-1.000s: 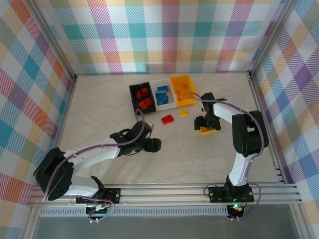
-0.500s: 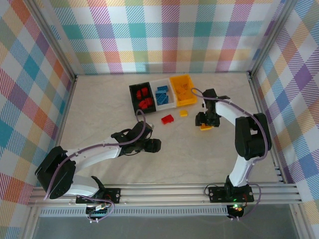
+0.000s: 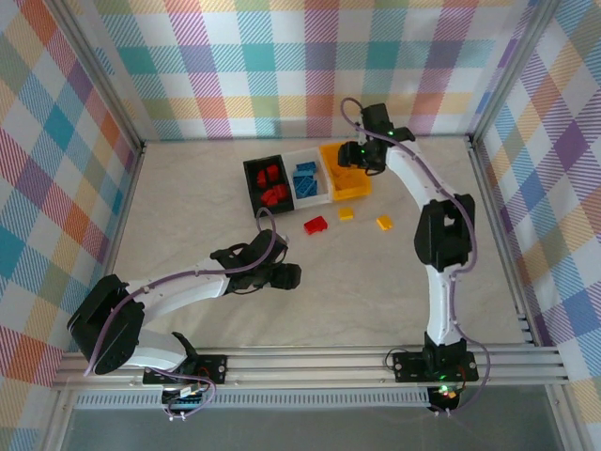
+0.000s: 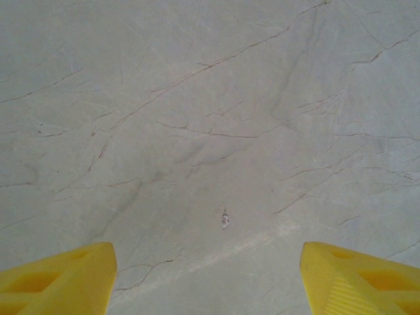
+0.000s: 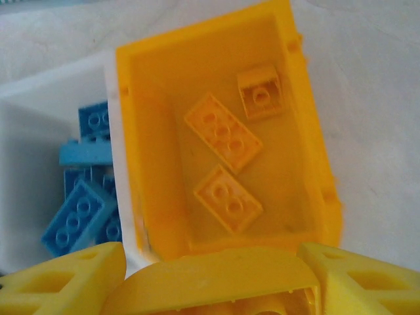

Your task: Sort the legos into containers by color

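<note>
My right gripper (image 3: pixel 361 157) hovers over the yellow-orange bin (image 3: pixel 349 194), shut on a yellow lego (image 5: pixel 216 279) with a rounded top that spans the gap between its fingers. In the right wrist view that bin (image 5: pixel 141 164) holds three yellow bricks (image 5: pixel 223 131). The white bin (image 5: pixel 39 98) beside it holds blue bricks (image 5: pixel 82 210). The black bin (image 3: pixel 252 183) holds red bricks (image 3: pixel 272 185). Loose on the table lie a red brick (image 3: pixel 315 225) and two yellow bricks (image 3: pixel 346 213) (image 3: pixel 383 223). My left gripper (image 3: pixel 287 275) is open over bare table (image 4: pixel 209 262).
The three bins stand in a row at the back middle of the table, the white bin (image 3: pixel 302 155) between the other two. Metal frame posts and checked walls close in the sides and back. Open tabletop lies on the left and in front.
My right gripper has risen from the table near the right-hand yellow brick and swung back over the yellow-orange bin, carrying a yellow lego. The left arm has barely moved.
</note>
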`<action>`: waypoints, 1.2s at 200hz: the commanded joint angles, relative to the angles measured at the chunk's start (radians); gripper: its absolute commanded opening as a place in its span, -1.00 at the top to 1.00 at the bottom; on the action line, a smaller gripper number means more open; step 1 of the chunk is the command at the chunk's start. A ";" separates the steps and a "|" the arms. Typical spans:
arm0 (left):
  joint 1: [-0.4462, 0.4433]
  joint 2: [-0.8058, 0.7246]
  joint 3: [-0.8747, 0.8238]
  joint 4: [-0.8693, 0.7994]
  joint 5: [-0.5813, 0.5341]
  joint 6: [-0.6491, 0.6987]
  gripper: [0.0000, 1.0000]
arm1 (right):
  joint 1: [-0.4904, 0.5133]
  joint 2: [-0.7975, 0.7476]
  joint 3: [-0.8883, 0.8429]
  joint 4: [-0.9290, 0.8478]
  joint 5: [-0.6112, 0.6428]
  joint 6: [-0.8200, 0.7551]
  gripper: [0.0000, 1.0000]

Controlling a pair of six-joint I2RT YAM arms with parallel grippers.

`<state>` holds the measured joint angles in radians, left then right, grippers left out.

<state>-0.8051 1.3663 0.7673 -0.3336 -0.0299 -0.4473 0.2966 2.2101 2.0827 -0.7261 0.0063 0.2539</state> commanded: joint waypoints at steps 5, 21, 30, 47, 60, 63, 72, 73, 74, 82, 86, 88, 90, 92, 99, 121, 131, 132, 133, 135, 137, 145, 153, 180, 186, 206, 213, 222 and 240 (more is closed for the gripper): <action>0.016 -0.012 0.016 -0.040 -0.018 0.027 -0.49 | 0.002 0.135 0.144 -0.027 -0.008 -0.002 -0.33; 0.029 -0.013 0.014 -0.045 -0.011 0.031 -0.49 | 0.002 0.190 0.202 -0.009 -0.009 -0.001 -0.33; 0.035 -0.016 0.013 -0.047 -0.009 0.030 -0.49 | 0.003 0.217 0.231 -0.008 -0.012 0.001 -0.35; 0.042 -0.026 0.007 -0.047 -0.007 0.029 -0.49 | 0.003 0.238 0.260 -0.010 -0.020 0.008 -0.48; 0.047 -0.030 0.005 -0.044 -0.007 0.029 -0.49 | 0.005 0.229 0.256 -0.003 -0.028 0.007 -0.50; 0.047 -0.030 0.003 -0.042 -0.006 0.029 -0.50 | 0.006 0.225 0.253 -0.003 -0.029 0.006 -0.52; 0.049 -0.029 0.003 -0.039 -0.003 0.028 -0.50 | 0.009 0.209 0.242 0.001 -0.033 0.002 -0.54; 0.048 -0.028 0.004 -0.038 -0.003 0.028 -0.50 | 0.009 0.206 0.240 0.002 -0.033 0.002 -0.55; 0.048 -0.028 0.004 -0.038 -0.002 0.028 -0.50 | 0.009 0.204 0.239 0.003 -0.033 0.001 -0.55; 0.049 -0.026 0.003 -0.035 0.003 0.025 -0.50 | 0.009 0.181 0.222 0.010 -0.038 -0.001 -0.56; 0.049 -0.024 0.005 -0.031 0.005 0.023 -0.50 | 0.010 0.170 0.213 0.012 -0.039 -0.002 -0.56; 0.049 -0.023 0.005 -0.029 0.006 0.023 -0.50 | 0.010 0.163 0.209 0.013 -0.040 -0.002 -0.56; 0.049 -0.023 0.005 -0.029 0.009 0.023 -0.49 | 0.009 0.157 0.203 0.015 -0.040 -0.002 -0.56; 0.049 -0.024 0.005 -0.028 0.010 0.021 -0.49 | 0.010 0.151 0.197 0.017 -0.040 -0.002 -0.57; 0.050 -0.023 0.006 -0.023 0.017 0.016 -0.50 | 0.012 0.129 0.178 0.029 -0.041 -0.004 -0.57; 0.050 -0.037 0.008 -0.022 0.027 0.007 -0.50 | 0.012 0.070 0.147 0.019 -0.045 -0.010 -0.57; 0.050 -0.050 0.008 -0.030 0.023 0.008 -0.49 | 0.012 0.033 0.124 -0.004 -0.042 -0.011 -0.57; 0.049 -0.051 0.008 -0.031 0.023 0.008 -0.49 | 0.012 0.029 0.120 -0.006 -0.042 -0.011 -0.58; 0.049 -0.054 0.007 -0.031 0.022 0.008 -0.49 | 0.012 0.024 0.115 -0.008 -0.041 -0.011 -0.58; 0.050 -0.056 0.007 -0.034 0.022 0.007 -0.49 | 0.011 0.015 0.105 -0.011 -0.040 -0.011 -0.58; 0.050 -0.060 0.007 -0.034 0.021 0.008 -0.50 | 0.012 0.006 0.091 -0.012 -0.039 -0.011 -0.58; 0.049 -0.075 0.002 -0.041 0.016 0.007 -0.50 | 0.010 -0.056 0.011 0.002 -0.033 -0.011 -0.59; 0.050 -0.089 -0.003 -0.042 0.014 0.006 -0.50 | 0.012 -0.126 -0.093 0.030 -0.025 -0.015 -0.62; 0.051 -0.117 -0.025 -0.025 0.016 -0.001 -0.52 | -0.001 -0.291 -0.371 0.014 0.010 -0.044 -0.69; 0.054 -0.113 -0.024 -0.021 0.025 0.004 -0.52 | -0.007 -0.316 -0.423 0.002 0.012 -0.045 -0.69; 0.094 -0.086 -0.011 -0.005 0.088 0.017 -0.57 | -0.023 -0.376 -0.585 -0.001 0.004 -0.060 -0.69; 0.120 -0.073 -0.004 0.002 0.119 0.023 -0.57 | -0.024 -0.393 -0.633 0.009 0.001 -0.067 -0.69; 0.152 -0.061 0.005 0.008 0.153 0.030 -0.57 | -0.024 -0.402 -0.674 0.012 0.002 -0.075 -0.69; 0.203 -0.033 0.037 0.010 0.203 0.046 -0.58 | -0.025 -0.399 -0.719 0.010 0.045 -0.097 -0.68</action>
<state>-0.6605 1.3014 0.7639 -0.3370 0.0776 -0.4297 0.2787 1.8099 1.4227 -0.7002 0.0086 0.2024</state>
